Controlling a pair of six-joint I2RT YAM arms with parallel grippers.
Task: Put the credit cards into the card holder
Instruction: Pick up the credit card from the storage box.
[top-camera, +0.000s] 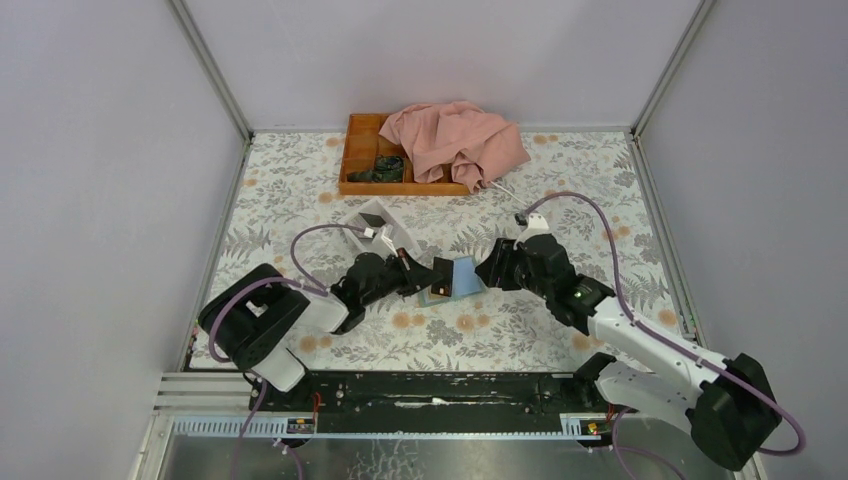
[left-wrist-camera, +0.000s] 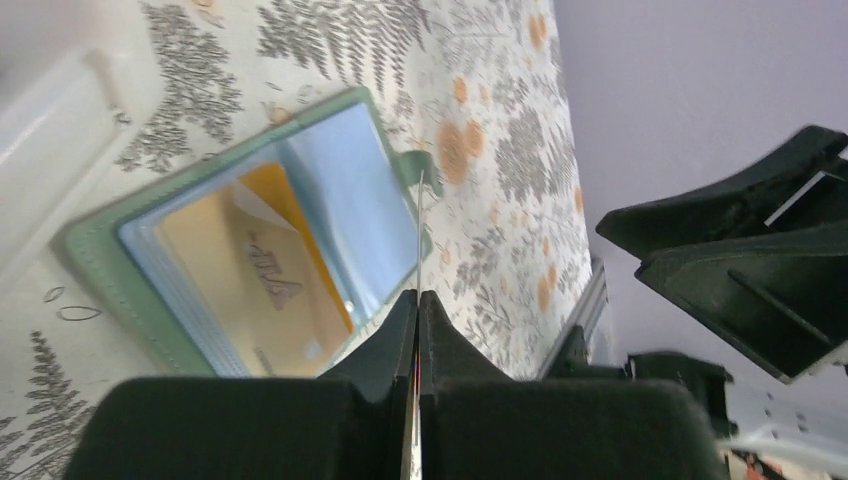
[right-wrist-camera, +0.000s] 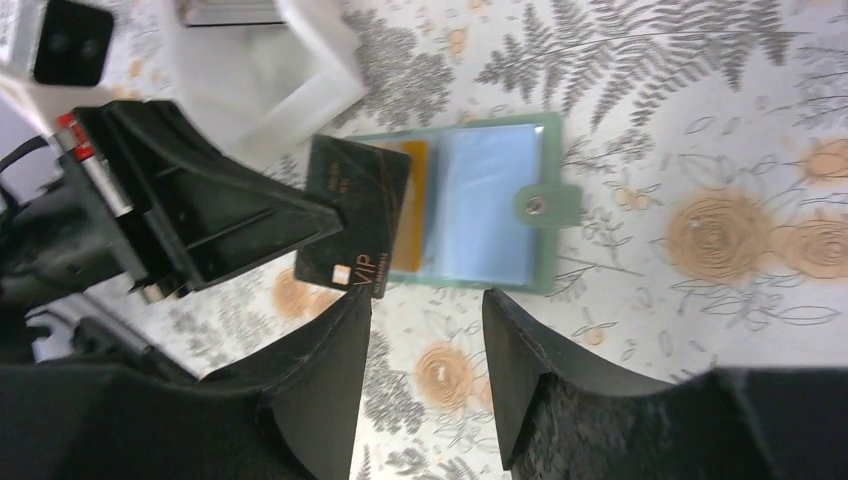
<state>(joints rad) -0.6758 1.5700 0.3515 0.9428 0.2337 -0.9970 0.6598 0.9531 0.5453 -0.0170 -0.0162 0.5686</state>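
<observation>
The left claw (left-wrist-camera: 419, 300) is clamped tight on a dark card (right-wrist-camera: 355, 225) printed with "VIP". It pinches the card by one edge, so the rest of the card sticks out past the fingertips. From the left wrist camera the card shows only as a thin line running forward from the closed fingers. Just ahead of that claw the card holder (right-wrist-camera: 485, 200) lies open and flat on the floral tablecloth (right-wrist-camera: 700, 100). Its green rim frames a pale blue pocket, and its snap tab (right-wrist-camera: 540, 205) is on the edge farthest from the left claw. An orange card (right-wrist-camera: 415, 220) sits in the holder on the side nearest the left claw, and the dark card's free end overlaps it. Whether the two cards touch cannot be told. The right claw (right-wrist-camera: 428, 300) faces the left one from the holder's other side. Its fingers are spread apart and hold nothing, and they do not touch the holder. A white open-topped box (right-wrist-camera: 290, 70) stands close behind the left claw. Well beyond both claws are an orange wooden tray (top-camera: 360, 150) and a pink cloth (top-camera: 455, 140) heaped over it.
</observation>
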